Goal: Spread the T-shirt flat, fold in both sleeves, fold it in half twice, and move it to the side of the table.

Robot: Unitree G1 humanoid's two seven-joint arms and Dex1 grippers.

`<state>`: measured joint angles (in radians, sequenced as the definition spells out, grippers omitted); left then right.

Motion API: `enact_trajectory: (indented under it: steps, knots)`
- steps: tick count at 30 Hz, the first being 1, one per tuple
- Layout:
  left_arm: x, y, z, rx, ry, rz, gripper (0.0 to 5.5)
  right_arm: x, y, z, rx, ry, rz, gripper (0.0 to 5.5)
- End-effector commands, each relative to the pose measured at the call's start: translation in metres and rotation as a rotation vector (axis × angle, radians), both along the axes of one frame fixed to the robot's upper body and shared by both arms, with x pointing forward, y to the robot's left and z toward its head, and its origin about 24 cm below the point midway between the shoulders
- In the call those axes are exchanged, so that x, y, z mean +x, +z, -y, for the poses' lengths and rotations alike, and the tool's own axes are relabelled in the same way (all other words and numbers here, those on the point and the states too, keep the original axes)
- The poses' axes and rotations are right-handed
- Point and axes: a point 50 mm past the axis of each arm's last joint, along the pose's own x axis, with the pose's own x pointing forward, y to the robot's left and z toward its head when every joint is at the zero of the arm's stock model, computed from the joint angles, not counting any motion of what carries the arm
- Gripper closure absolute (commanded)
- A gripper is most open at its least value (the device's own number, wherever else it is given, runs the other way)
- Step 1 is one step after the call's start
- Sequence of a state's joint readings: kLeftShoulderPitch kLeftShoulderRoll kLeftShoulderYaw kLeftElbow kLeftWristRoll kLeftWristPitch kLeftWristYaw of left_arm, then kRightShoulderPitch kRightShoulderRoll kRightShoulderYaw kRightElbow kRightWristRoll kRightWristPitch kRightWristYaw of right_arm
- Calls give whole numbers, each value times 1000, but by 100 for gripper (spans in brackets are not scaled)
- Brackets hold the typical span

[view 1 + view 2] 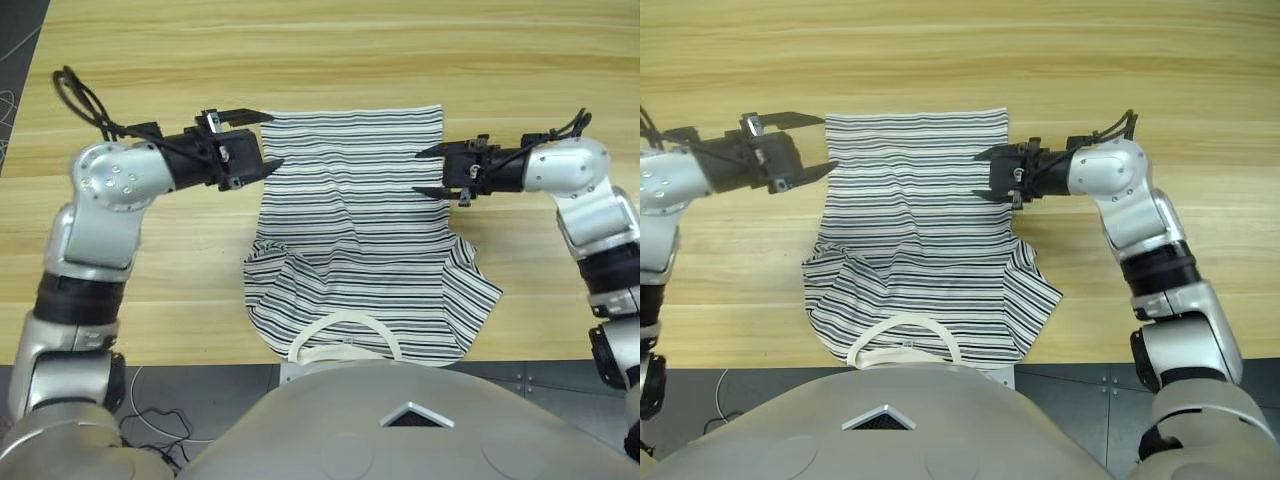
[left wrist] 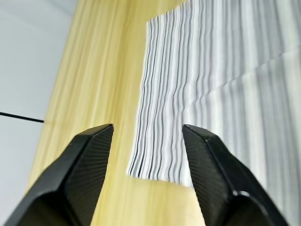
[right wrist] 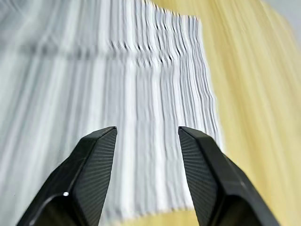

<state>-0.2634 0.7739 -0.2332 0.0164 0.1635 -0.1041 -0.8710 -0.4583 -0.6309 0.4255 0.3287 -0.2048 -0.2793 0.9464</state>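
A black-and-white striped T-shirt (image 1: pixel 350 210) lies on the wooden table (image 1: pixel 140 60), hem at the far side, cream collar (image 1: pixel 345 335) at the near edge. Its body is flat; both sleeves (image 1: pixel 275 275) are bunched near the shoulders. My left gripper (image 1: pixel 266 138) hovers open at the shirt's far left edge, nothing between its fingers (image 2: pixel 91 160). My right gripper (image 1: pixel 428 172) hangs open over the shirt's right edge, near the hem, also holding nothing. The right wrist view looks past its fingertips (image 3: pixel 202 160) onto the striped cloth (image 3: pixel 117 84) and its far right corner.
Bare wooden tabletop stretches to the far side and to both sides of the shirt. The near table edge (image 1: pixel 180 364) runs just below the collar. Dark floor (image 1: pixel 20 40) shows at the far left corner.
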Motion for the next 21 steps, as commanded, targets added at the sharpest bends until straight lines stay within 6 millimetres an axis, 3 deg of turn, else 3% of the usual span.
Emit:
enact_trajectory:
  steps: [1,8,11,15,21]
  knots:
    - [1,-28,6,35,-41,-93,278,10,-11,0,-84,44,39,310]
    - [-3,-48,20,57,-125,-117,278,29,-26,5,-180,20,78,310]
    - [17,-47,28,68,-95,-21,278,46,-21,12,-205,-60,125,310]
    - [49,-43,40,97,-40,139,278,52,-24,15,-205,-113,140,310]
    - [67,-47,58,115,-60,187,278,53,-29,12,-206,-114,140,310]
